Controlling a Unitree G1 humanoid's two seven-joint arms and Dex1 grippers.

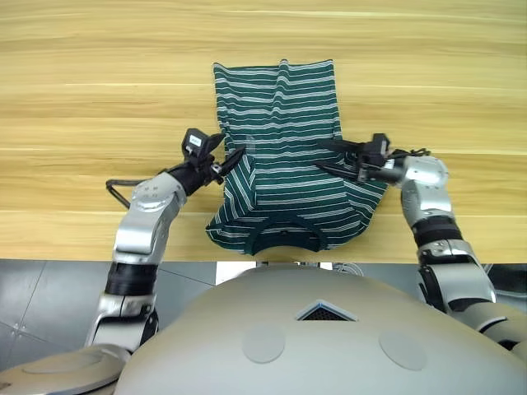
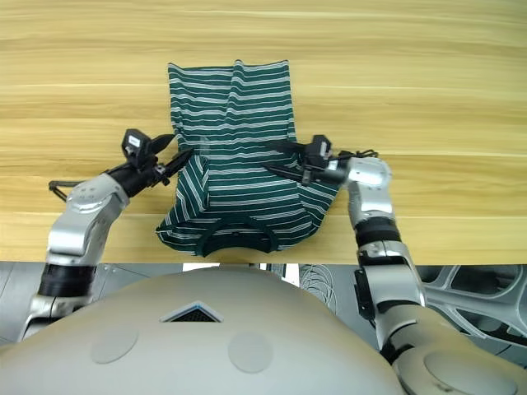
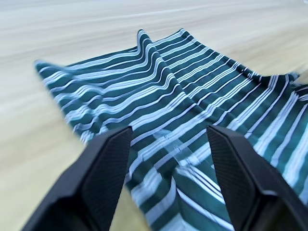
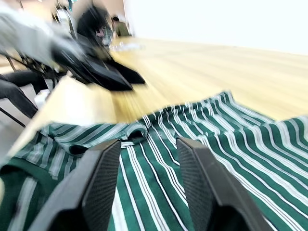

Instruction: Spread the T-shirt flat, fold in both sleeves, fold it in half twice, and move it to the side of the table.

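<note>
Left gripper (image 1: 233, 151) and right gripper (image 1: 319, 158), both spread, at either side of rumpled green white-striped T-shirt (image 1: 280, 99)

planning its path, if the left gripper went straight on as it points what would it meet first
The T-shirt: the open left gripper points into its side edge, though depth is unclear.

Head stereo pair: table (image 1: 82, 82) is seen from above, facing forward and down; the whole T-shirt (image 1: 280, 107) is framed between the arms. Wrist cameras are set low, close behind left gripper (image 3: 168, 134) and right gripper (image 4: 149, 144), and faced across the striped cloth, which is shared by all four views.
</note>
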